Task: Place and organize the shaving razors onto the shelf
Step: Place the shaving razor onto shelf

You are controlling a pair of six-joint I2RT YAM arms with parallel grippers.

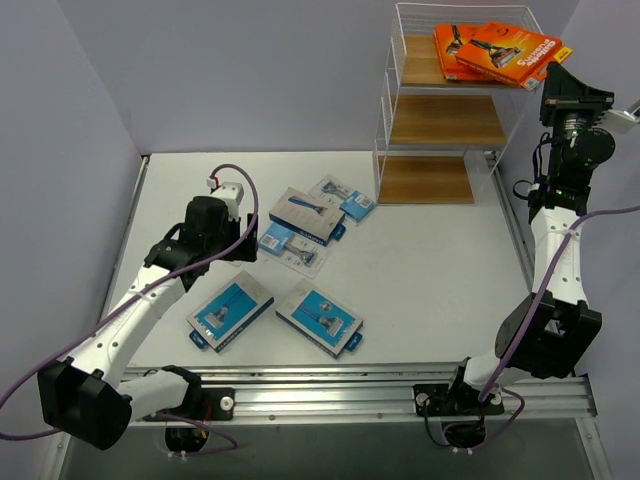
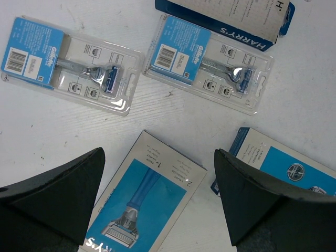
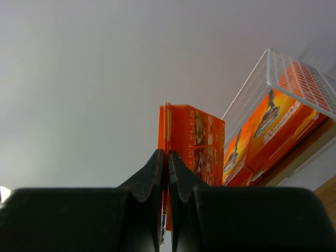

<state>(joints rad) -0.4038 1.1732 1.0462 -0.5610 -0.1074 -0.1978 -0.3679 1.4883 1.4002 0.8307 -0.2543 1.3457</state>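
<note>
My right gripper is shut on the edge of an orange razor pack, held up beside the white wire shelf. From above, that gripper is at the shelf's top right corner, where more orange packs lie on the top tier. My left gripper hangs open above the table, with a blue-and-grey razor box below the gap and a second box by the right finger. Two clear blister packs lie beyond. Seen from above, the left gripper is over the packs.
On the table lie three blue-and-grey boxes and blister packs. The shelf's middle tier and bottom tier show bare wood. Grey walls close in the left and back.
</note>
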